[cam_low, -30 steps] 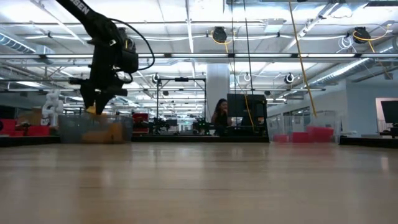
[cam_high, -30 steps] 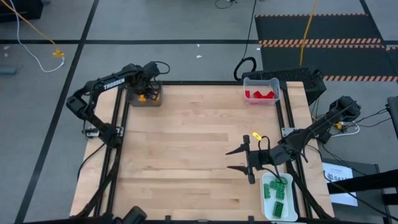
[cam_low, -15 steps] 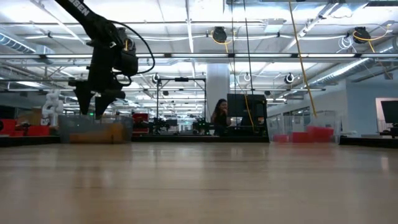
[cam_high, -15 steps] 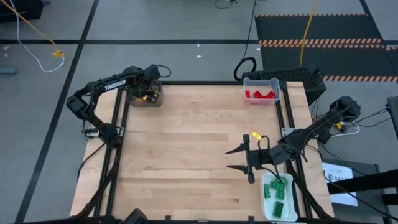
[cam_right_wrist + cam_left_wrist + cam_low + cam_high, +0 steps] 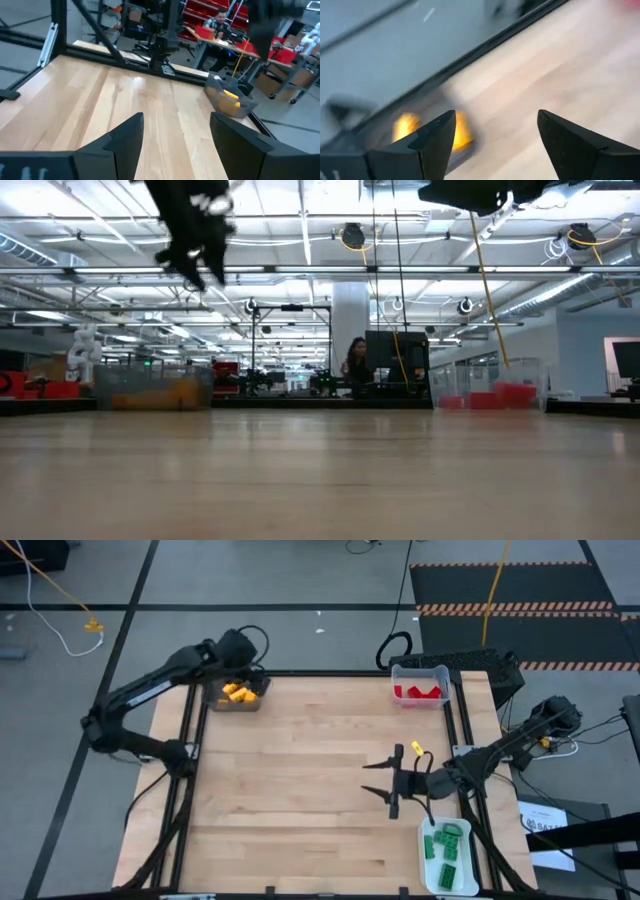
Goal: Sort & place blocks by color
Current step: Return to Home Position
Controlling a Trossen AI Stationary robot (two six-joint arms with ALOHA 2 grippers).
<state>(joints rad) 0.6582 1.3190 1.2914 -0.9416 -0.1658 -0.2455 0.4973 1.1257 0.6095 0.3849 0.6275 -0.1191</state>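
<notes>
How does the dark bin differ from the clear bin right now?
The dark bin holds yellow blocks; the clear bin holds red blocks. The dark bin sits at the table's far left corner, the clear bin at its far right. Both are small open bins, each holding one colour.

Left arm stretched forward, right arm angled inward; left pincer [image 5: 496,116] and right pincer [image 5: 378,778] both spread wide.

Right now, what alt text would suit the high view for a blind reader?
The table holds yellow blocks in a dark tray, red blocks in a clear tray, green blocks in a white tray. Both grippers are open: the left gripper by the dark tray, the right gripper near the white tray.
</notes>
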